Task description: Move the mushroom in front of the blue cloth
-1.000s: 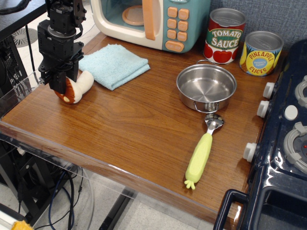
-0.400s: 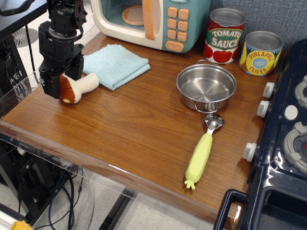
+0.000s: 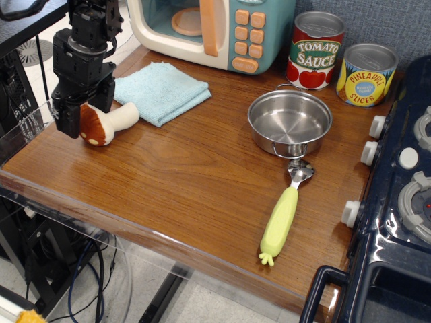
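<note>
The mushroom [image 3: 108,123] lies on its side on the wooden table [image 3: 188,182], reddish-brown cap to the left and cream stem pointing right. It rests just in front of the left corner of the light blue cloth [image 3: 161,91], its stem end close to the cloth's edge. My gripper [image 3: 86,116] hangs over the cap end with its jaws open. One finger [image 3: 68,121] is left of the cap and the other is behind it. The mushroom rests on the table on its own.
A steel pot [image 3: 289,122] sits right of centre with a yellow-green handled scoop [image 3: 281,219] in front of it. A toy microwave [image 3: 212,30] and two cans [image 3: 315,50] stand at the back. A toy stove [image 3: 404,188] is on the right. The table's left edge is near the gripper.
The gripper set the mushroom down from a tilted hold onto its side and let it go. It opened its jaws without moving away.
</note>
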`<state>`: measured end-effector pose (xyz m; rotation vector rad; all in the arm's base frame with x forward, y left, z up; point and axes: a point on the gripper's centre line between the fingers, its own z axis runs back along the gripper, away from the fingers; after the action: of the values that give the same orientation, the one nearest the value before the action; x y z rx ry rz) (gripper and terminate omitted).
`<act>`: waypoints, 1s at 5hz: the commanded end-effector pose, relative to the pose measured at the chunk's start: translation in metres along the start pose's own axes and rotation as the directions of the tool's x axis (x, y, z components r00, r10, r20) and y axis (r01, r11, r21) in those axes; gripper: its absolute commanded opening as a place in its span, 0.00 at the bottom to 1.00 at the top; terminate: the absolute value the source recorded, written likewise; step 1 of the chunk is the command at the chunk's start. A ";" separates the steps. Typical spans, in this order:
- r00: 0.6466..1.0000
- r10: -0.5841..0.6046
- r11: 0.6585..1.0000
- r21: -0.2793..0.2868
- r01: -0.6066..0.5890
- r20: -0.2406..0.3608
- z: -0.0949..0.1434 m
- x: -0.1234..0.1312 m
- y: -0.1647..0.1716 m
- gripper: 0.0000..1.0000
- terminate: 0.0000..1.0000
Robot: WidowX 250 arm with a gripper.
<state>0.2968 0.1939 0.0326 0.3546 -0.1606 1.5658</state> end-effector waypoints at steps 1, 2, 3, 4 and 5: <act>0.998 -0.054 0.987 -0.154 0.055 0.010 0.042 0.008 0.017 1.00 0.00; 0.994 -0.104 0.960 -0.259 0.106 0.024 0.047 0.006 0.019 1.00 0.00; 0.993 -0.114 0.940 -0.323 0.107 -0.004 0.052 0.005 0.020 1.00 0.00; 0.994 -0.109 0.916 -0.390 0.094 -0.016 0.064 0.006 0.022 1.00 0.00; 0.994 -0.109 0.916 -0.390 0.094 -0.016 0.064 0.006 0.022 1.00 0.00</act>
<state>0.3022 0.1823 0.0832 0.0265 -0.3626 1.3897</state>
